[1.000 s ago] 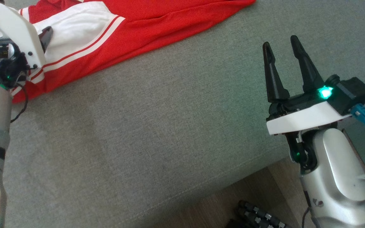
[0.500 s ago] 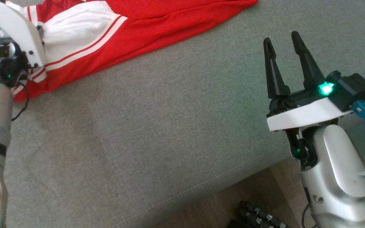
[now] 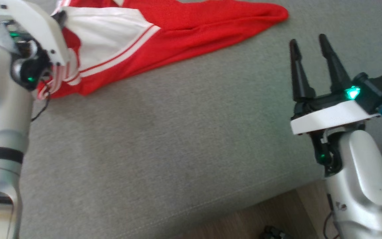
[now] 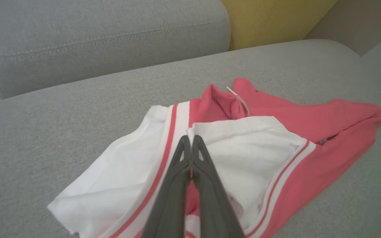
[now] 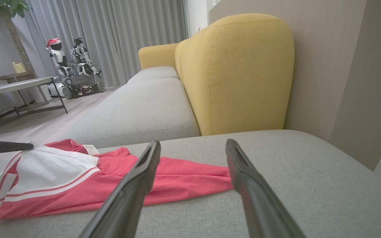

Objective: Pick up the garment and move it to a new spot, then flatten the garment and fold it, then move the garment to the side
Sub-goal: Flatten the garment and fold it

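Garment (image 3: pixel 184 26), red with a white panel (image 3: pixel 108 36) and a striped hem (image 3: pixel 60 77), lies on the grey sofa seat (image 3: pixel 177 139) from 11 to 1 o'clock in the head view. Its near-left corner is raised off the cushion. Left hand (image 4: pixel 190 140) at 10 o'clock, fingers pressed together, pinching the edge of the white panel. Right hand (image 3: pixel 308 39) at 3 o'clock, fingers spread, holding nothing, well apart from the cloth.

Risks, as judged:
- The pinch looks shallow, on an edge and perhaps one layer only, so a quick lift may let the fabric slide out.
- With a one-point hold the rest hangs or drags. The red tail (image 3: pixel 270 15) at 1 o'clock is likely to trail over the seat and bunch, making flattening harder at the new spot.
- A dark cable (image 3: pixel 45 104) at the left wrist hangs just beside the striped hem and could catch it.

Against one second earlier:
- The left hand's fingers stood apart over the flat-lying white panel. Now they are closed, the panel is gathered up toward them, and the hem hangs in folds.
- Right hand is spread as then.
- The whole head view has shifted, so the camera has moved. The tail's end coming into sight owes at least partly to that.
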Available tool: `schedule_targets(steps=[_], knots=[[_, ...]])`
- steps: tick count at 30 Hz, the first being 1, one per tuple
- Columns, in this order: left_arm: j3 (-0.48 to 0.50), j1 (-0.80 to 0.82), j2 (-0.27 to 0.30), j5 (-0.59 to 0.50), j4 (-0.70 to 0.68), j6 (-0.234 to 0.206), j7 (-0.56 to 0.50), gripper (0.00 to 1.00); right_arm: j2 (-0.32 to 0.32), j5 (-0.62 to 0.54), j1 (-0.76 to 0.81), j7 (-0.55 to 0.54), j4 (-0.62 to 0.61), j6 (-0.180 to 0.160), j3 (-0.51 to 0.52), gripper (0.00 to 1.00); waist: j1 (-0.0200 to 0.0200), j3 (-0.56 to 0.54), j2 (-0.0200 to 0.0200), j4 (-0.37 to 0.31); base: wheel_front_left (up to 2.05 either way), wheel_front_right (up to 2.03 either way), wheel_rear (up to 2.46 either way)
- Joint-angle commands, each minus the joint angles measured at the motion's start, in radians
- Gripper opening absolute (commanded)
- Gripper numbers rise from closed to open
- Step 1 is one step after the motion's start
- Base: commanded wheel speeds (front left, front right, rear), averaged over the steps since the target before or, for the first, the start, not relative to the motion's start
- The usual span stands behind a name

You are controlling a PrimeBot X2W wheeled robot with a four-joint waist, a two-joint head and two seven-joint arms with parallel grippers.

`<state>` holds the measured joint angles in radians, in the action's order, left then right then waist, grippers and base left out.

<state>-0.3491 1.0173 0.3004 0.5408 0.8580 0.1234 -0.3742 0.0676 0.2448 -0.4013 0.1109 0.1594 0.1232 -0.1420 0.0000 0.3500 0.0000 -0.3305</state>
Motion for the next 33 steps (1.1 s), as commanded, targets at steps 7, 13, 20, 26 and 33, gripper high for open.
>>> schedule_targets(steps=[7,13,20,26,33], knots=[[-0.025,-0.022,0.027,0.053,-0.169,0.007,0.085,0.00,0.027,-0.014,-0.006,-0.032,-0.033,0.008,0.013,1.00,0.0000,-0.068,0.0000,0.088,0.00,0.00,0.00],[-0.094,-0.053,0.052,0.048,-0.331,0.007,0.233,0.00,0.030,-0.017,0.011,-0.040,-0.042,0.008,0.035,1.00,0.0000,-0.100,0.0000,0.132,0.00,0.00,0.00],[-0.261,-0.170,0.100,0.094,-0.519,0.007,0.251,0.00,0.024,-0.017,0.034,-0.048,-0.045,0.008,0.053,1.00,0.0000,-0.144,0.0000,0.164,0.00,0.00,0.00],[-0.309,-0.351,0.170,0.114,-0.700,-0.004,0.265,0.00,0.028,-0.010,0.081,-0.059,-0.049,0.008,0.107,1.00,0.0000,-0.195,0.0000,0.211,0.00,0.00,0.00],[-0.318,-0.533,0.233,0.120,-0.800,-0.070,0.280,0.00,0.034,-0.014,0.146,-0.084,-0.064,0.008,0.178,1.00,0.0000,-0.245,0.0000,0.293,0.00,0.00,0.00]])
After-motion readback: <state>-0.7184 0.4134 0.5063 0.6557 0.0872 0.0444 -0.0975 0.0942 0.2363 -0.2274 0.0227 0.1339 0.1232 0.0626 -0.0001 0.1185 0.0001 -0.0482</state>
